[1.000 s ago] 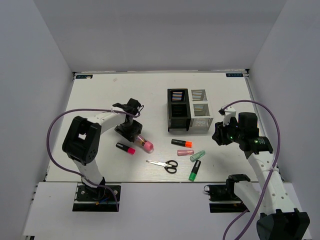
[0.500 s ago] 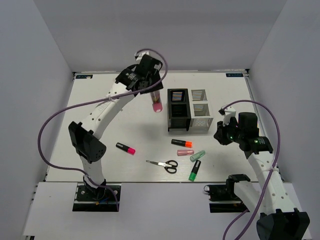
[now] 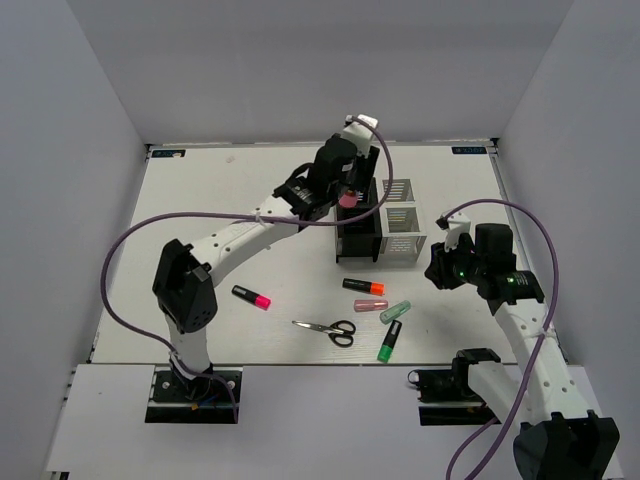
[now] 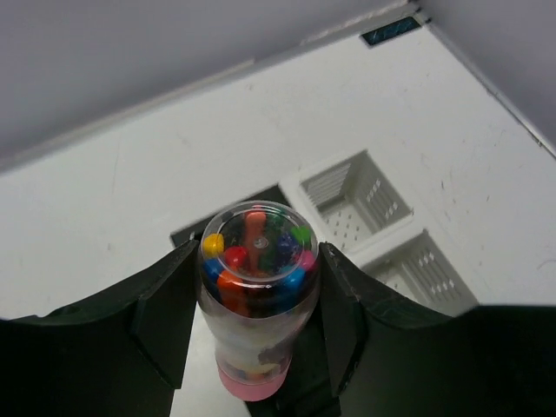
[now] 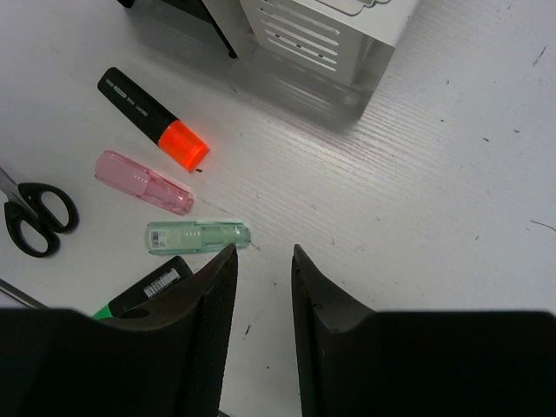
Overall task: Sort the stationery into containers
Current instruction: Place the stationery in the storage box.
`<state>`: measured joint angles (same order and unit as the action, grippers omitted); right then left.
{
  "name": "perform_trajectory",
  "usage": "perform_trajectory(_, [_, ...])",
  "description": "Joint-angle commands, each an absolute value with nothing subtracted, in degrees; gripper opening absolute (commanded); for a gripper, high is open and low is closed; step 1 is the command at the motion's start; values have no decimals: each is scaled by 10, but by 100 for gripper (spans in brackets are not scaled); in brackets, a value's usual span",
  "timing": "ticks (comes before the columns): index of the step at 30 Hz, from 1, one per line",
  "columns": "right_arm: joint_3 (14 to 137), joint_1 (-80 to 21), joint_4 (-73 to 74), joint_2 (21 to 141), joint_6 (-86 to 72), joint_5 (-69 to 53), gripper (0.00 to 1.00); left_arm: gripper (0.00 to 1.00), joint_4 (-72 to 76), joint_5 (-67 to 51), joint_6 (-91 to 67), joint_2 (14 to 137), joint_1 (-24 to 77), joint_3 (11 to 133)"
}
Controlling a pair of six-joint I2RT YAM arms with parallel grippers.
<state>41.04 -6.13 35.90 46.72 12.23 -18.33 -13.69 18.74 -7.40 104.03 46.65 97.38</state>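
Stationery is mostly lying loose on the table (image 3: 200, 200) from where I'm standing, with one piece up in the air. The left gripper (image 3: 343, 188) is stretched way out over the black organizer (image 3: 358, 235). Its jaws are pinching a clear tube (image 4: 258, 295) by the sides, pink cap pointing down. The wrist view shows the top end packed with little coloured bits: red, yellow, green, blue. The tube hangs above the far part of the black organizer. Honestly can't tell if the cap has dipped into a compartment or just sits over it. The white organizer (image 3: 402, 230) stands right up against the black one, on its right.

Loose stuff: a pink marker (image 3: 252, 297) with a black body lies off on the left, well apart from everything else. In front of the organizers there's a little cluster. The orange marker (image 5: 152, 122) comes first, with the pale pink tube (image 5: 143, 182) just beside it. Then comes the mint tube (image 5: 198, 236), then the green marker (image 5: 143, 291), which is partly hidden behind a finger in the right wrist view. The scissors (image 3: 327, 329) lie flat between the pink marker and the green one, black handles toward the green one.

The right gripper (image 5: 263, 252) hovers to the right of that cluster, near the front right corner of the white organizer. Its jaws are a little apart, with bare table showing through the narrow gap and nothing gripped.
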Motion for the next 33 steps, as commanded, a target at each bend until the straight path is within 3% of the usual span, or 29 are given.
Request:
perform_trajectory(1, [412,-64,340,469,120,-187,35,0,17,163,27,1036,469,1007])
perform_trajectory(12, [410,-63,338,472,124,-189,35,0,152,188,41,1097,463,976])
perform_trajectory(21, [413,-64,342,475,124,-185,36,0,136,184,4,1157,451,1030])
perform_trajectory(33, [415,-64,345,470,121,-185,38,0,156,203,-27,1152,433,955])
